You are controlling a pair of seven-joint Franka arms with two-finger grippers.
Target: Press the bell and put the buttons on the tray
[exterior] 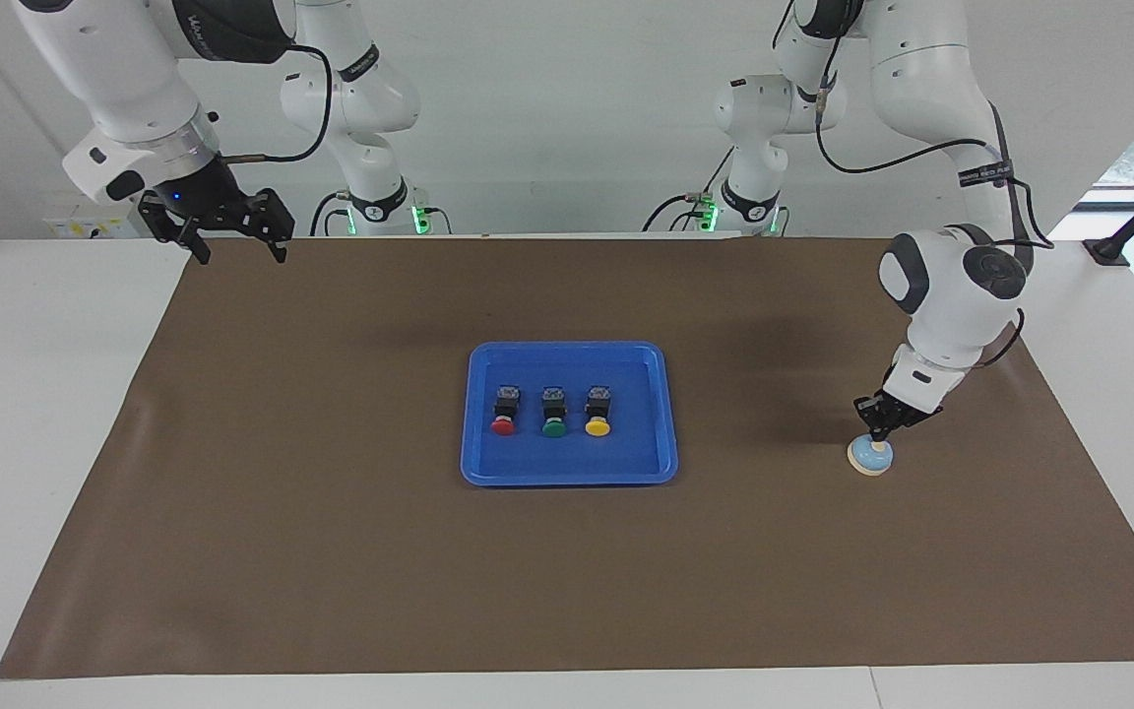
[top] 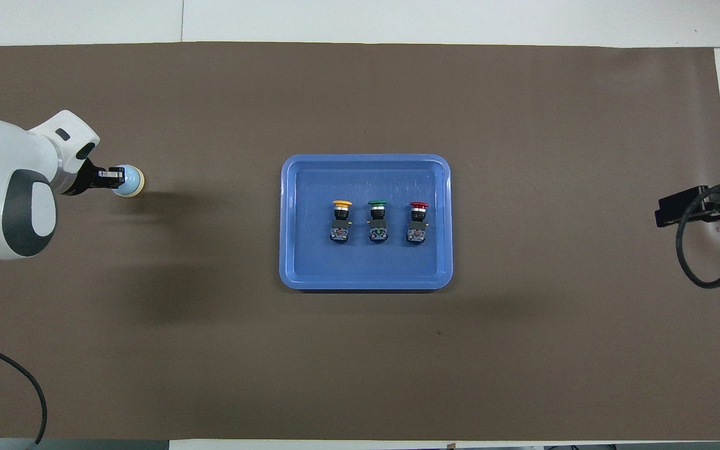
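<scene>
The light-blue bell (exterior: 868, 457) (top: 132, 181) stands on the brown mat toward the left arm's end of the table. My left gripper (exterior: 877, 436) (top: 112, 178) is shut, and its fingertips come down on the bell's top, hiding the knob. In the blue tray (exterior: 667, 414) (top: 286, 219) at the mat's middle lie the buttons in a row: red (exterior: 503, 413) (top: 418, 222), green (exterior: 554, 413) (top: 377, 222), yellow (exterior: 598, 412) (top: 341, 222). My right gripper (exterior: 232, 246) hangs open and holds nothing, over the middle of the mat's end on the right arm's side.
The brown mat (exterior: 331, 512) covers most of the white table, with bare white margins at both ends. A black clamp arm (exterior: 1118, 241) stands at the table's edge by the left arm's end. A black cable (top: 4, 369) loops over the mat near the left arm.
</scene>
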